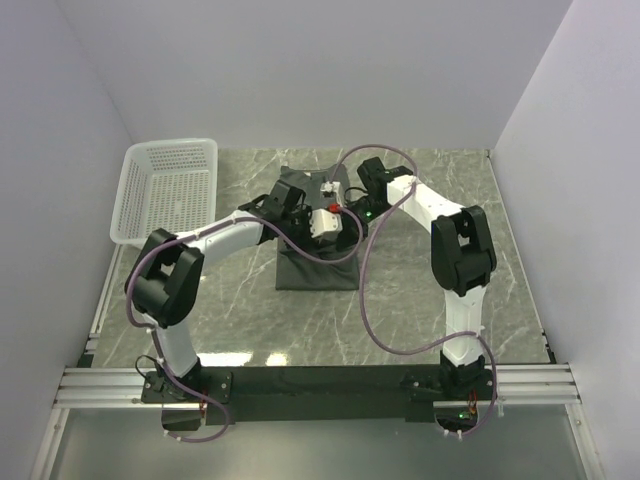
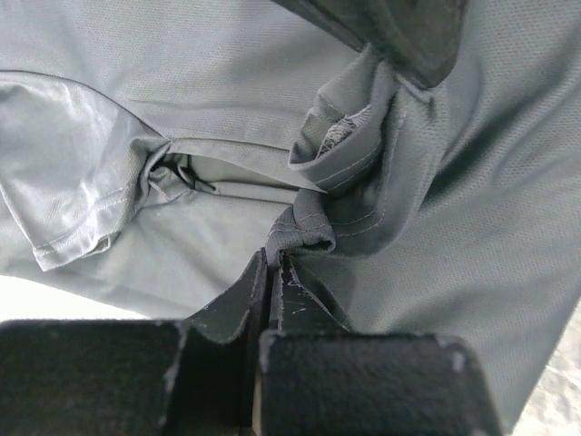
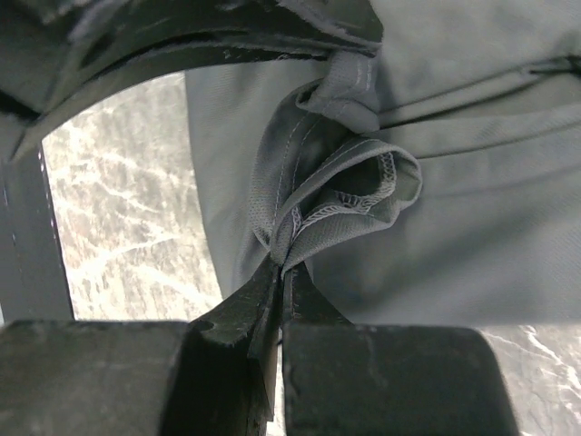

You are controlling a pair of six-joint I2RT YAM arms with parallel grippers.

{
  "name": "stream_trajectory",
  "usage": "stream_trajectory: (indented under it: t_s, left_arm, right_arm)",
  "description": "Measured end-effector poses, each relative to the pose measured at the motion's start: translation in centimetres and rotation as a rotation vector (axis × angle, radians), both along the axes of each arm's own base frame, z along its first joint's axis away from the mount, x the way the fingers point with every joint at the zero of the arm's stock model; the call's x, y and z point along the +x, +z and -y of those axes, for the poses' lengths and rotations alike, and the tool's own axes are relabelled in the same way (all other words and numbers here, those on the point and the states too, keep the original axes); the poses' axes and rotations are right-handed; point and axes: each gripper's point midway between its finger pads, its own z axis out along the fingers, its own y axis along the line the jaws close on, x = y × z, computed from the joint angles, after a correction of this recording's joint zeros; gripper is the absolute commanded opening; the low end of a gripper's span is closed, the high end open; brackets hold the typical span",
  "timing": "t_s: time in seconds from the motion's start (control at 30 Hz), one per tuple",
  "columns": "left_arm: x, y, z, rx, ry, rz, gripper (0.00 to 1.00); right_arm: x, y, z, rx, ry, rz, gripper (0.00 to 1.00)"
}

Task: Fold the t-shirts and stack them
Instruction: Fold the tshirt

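Observation:
A dark charcoal-grey t-shirt (image 1: 318, 272) lies in the middle of the marble table, with both arms reaching over its far half. In the left wrist view my left gripper (image 2: 275, 256) is shut on a bunched fold of the t-shirt (image 2: 227, 109), with a stitched hem curling just above the fingertips. In the right wrist view my right gripper (image 3: 281, 265) is shut on a rolled, seamed edge of the t-shirt (image 3: 472, 227). From above, the left gripper (image 1: 290, 203) and right gripper (image 1: 362, 196) sit close together over the cloth, their fingertips hidden under the wrists.
A white mesh basket (image 1: 168, 190) stands at the back left of the table. Grey walls close in the back and both sides. Purple cables loop over the shirt (image 1: 362, 290). Bare marble (image 3: 127, 218) shows to the left of the cloth.

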Motion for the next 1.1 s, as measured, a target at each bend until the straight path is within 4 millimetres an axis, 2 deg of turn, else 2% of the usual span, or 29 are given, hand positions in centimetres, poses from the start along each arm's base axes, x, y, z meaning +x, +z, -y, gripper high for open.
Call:
stream_trajectory:
  t_s: [0.3, 0.5, 0.73, 1.1]
  left_arm:
    - [1.9, -0.3, 0.4, -0.008, 0.012, 0.019, 0.01]
    - [3.3, -0.5, 0.2, -0.005, 0.033, 0.033, 0.01]
    - [4.6, -0.9, 0.0, -0.001, 0.047, 0.047, 0.01]
    - [6.5, -0.6, 0.2, 0.002, 0.064, 0.078, 0.01]
  right_arm:
    - [2.7, -0.1, -0.5, -0.012, -0.08, -0.012, 0.0]
    - [3.9, -1.4, -0.5, -0.043, -0.144, -0.041, 0.0]
    - [6.2, -1.8, -0.3, -0.064, -0.223, -0.036, 0.0]
    - [7.8, -1.8, 0.0, -0.095, -0.297, -0.026, 0.0]
